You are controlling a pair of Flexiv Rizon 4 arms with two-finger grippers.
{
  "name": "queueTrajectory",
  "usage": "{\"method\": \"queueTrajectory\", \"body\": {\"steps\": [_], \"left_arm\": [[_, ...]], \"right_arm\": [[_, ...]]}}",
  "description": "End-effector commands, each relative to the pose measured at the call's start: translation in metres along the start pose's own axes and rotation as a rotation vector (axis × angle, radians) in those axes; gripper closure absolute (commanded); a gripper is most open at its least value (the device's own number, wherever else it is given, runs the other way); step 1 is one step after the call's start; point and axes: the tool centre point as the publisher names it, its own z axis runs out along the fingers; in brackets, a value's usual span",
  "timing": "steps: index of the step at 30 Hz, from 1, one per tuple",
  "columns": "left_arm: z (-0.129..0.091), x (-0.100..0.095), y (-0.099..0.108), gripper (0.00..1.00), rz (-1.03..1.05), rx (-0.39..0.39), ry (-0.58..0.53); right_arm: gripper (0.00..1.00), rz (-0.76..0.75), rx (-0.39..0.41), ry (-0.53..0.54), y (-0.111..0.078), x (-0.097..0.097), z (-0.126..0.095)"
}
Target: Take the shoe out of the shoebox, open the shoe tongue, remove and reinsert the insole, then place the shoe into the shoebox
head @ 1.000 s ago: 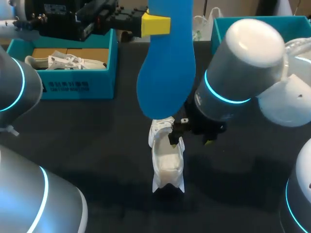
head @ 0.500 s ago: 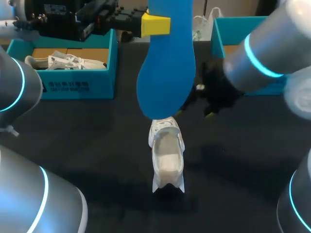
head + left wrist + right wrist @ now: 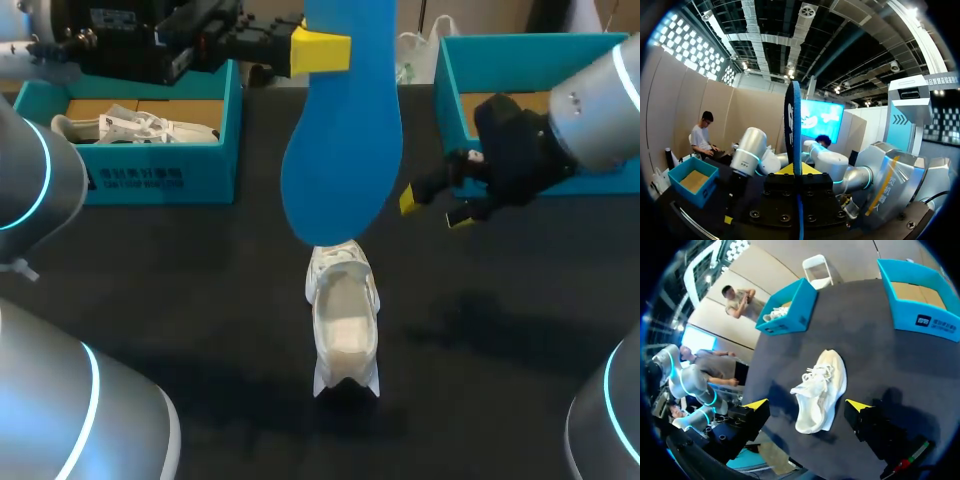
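A white shoe (image 3: 343, 320) lies on the dark table, its opening facing up. High above it hangs a blue insole (image 3: 345, 130), pinched near its upper end by my left gripper (image 3: 320, 50). In the left wrist view the insole (image 3: 792, 120) shows edge-on, rising from my left gripper (image 3: 796, 172), which is shut on it. My right gripper (image 3: 435, 208) is open and empty in the air, right of the insole and beyond the shoe. Its wrist view has the shoe (image 3: 820, 390) well below the spread fingers of my right gripper (image 3: 806, 405).
A teal shoebox (image 3: 160, 170) at the back left holds another white shoe (image 3: 130, 127). A second teal shoebox (image 3: 500, 50) stands at the back right, behind my right arm. Bare dark table surrounds the shoe.
My right gripper has lifted off the shoe and swung right and back toward the right shoebox, staying open. The left arm and the insole have not moved.
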Motion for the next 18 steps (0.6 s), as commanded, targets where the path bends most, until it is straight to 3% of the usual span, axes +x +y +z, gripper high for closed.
{"method": "queueTrajectory", "body": {"steps": [1,8,18], "left_arm": [[0.001,-0.002,0.000,1.00,0.001,0.000,0.004],[0.001,-0.002,0.000,1.00,0.001,0.000,0.004],[0.001,-0.002,0.000,1.00,0.001,0.000,0.004]], "right_arm": [[0.00,0.001,-0.012,0.224,0.003,-0.003,-0.002],[0.00,0.021,-0.011,0.363,0.007,0.000,-0.023],[0.00,0.036,0.011,0.405,0.006,0.001,-0.040]]}}
